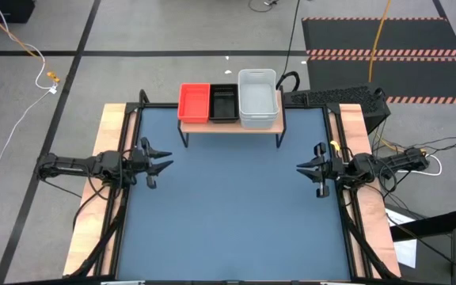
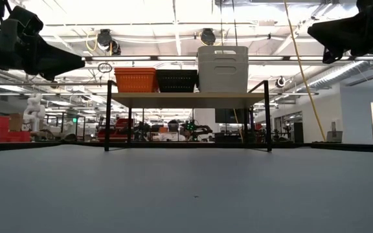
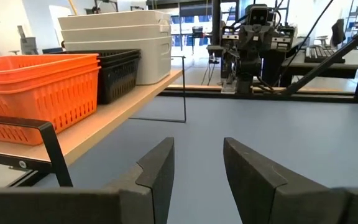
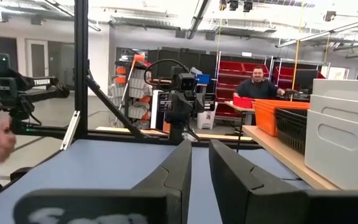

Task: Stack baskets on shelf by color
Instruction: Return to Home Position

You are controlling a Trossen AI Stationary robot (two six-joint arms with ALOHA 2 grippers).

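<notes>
Three stacks sit side by side on the shelf (image 1: 228, 124): red stack (image 1: 194, 102), black stack (image 1: 223, 103), white stack (image 1: 257, 98). My left end effector (image 1: 158, 164) and right end effector (image 1: 305, 169) hang empty, fingers apart, well off at the tabletop's sides. I think a wide swing could bump the tall white stack. I can't count the baskets in each.

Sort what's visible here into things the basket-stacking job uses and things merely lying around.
Job: red baskets, black baskets, white baskets, side by side on the shelf; left pincer, right pincer, both empty at the table's sides.

Lying about: keyboard behind the table, yellow floor cable, striped floor mats, a person in the room.
</notes>
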